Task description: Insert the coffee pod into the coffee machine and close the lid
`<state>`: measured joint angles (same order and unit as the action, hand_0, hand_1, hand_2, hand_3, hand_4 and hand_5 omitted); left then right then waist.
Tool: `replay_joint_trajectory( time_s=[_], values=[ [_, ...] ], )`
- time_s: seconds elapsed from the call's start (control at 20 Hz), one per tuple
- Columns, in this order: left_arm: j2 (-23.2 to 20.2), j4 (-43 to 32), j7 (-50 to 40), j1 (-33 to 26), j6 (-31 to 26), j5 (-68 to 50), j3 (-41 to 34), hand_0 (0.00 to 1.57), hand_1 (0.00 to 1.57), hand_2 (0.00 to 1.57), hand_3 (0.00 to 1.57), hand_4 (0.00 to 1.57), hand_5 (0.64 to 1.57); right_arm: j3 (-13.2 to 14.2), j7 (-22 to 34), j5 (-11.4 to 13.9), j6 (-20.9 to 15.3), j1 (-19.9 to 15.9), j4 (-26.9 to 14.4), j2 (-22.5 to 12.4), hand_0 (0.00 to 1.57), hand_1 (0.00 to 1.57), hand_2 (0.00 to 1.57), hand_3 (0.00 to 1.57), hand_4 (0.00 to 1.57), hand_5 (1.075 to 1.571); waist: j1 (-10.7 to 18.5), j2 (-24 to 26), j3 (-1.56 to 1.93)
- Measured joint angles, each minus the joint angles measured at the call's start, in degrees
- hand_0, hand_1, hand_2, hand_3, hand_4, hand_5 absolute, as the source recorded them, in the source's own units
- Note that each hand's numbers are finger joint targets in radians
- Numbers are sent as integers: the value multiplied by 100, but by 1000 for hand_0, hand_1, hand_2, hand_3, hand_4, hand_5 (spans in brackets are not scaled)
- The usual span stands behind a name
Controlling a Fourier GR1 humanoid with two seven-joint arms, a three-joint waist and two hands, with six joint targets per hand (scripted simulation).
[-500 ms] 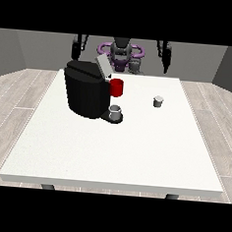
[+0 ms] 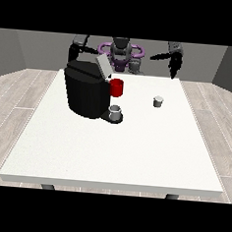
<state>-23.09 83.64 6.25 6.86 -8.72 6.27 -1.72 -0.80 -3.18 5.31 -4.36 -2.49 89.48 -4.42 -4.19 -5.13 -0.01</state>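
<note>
The coffee pod (image 2: 158, 101) is sitting upright on the white table (image 2: 115, 147), a small grey cup-shaped thing with a paler top, standing alone to the view's right of the coffee machine (image 2: 88, 91) and clearly apart from it. Nothing is touching it, so the task is standing at its very first step: the pod is waiting to be reached for and picked up. The hand at the view's right (image 2: 175, 67) is hanging beyond the table's far edge, dark and pointing downward, well apart from the pod; whether its fingers are relaxed or curled I cannot tell. It is the nearer of the two hands, so the next move is probably calling for that arm to come forward over the table and down onto the pod, fingers closing round its sides while it stays upright. The machine is a bulky black block with its grey lid (image 2: 103, 66) tilted up and open at the top, so the slot is looking ready to take the pod, though the opening itself is too small to make out. A red part (image 2: 116, 87) is showing on the machine's front, and a small grey cup (image 2: 116, 111) is sitting on the base beneath it. The hand at the view's left (image 2: 73, 51) is showing behind the machine, holding nothing; its fingers cannot be told either.
</note>
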Motion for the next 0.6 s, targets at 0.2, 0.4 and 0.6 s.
replay_joint_trajectory(
  time_s=[0.2,0.4,0.6],
  values=[
    [-505,-558,-34,503,-265,194,-189,0,0,0,0,0,1571,-154,53,323,-241,-206,168,71,0,0,0,0,0,1571,-319,-277,-1],
    [-886,-1230,46,941,-413,479,-283,0,0,0,0,0,1571,-360,184,515,-296,-417,381,137,0,0,0,0,0,1571,-617,-621,-3],
    [-959,-1791,82,1346,-458,816,-203,0,0,0,0,0,1571,-417,216,579,-346,-558,350,227,0,0,0,0,0,1571,-706,-798,-2]
  ],
)
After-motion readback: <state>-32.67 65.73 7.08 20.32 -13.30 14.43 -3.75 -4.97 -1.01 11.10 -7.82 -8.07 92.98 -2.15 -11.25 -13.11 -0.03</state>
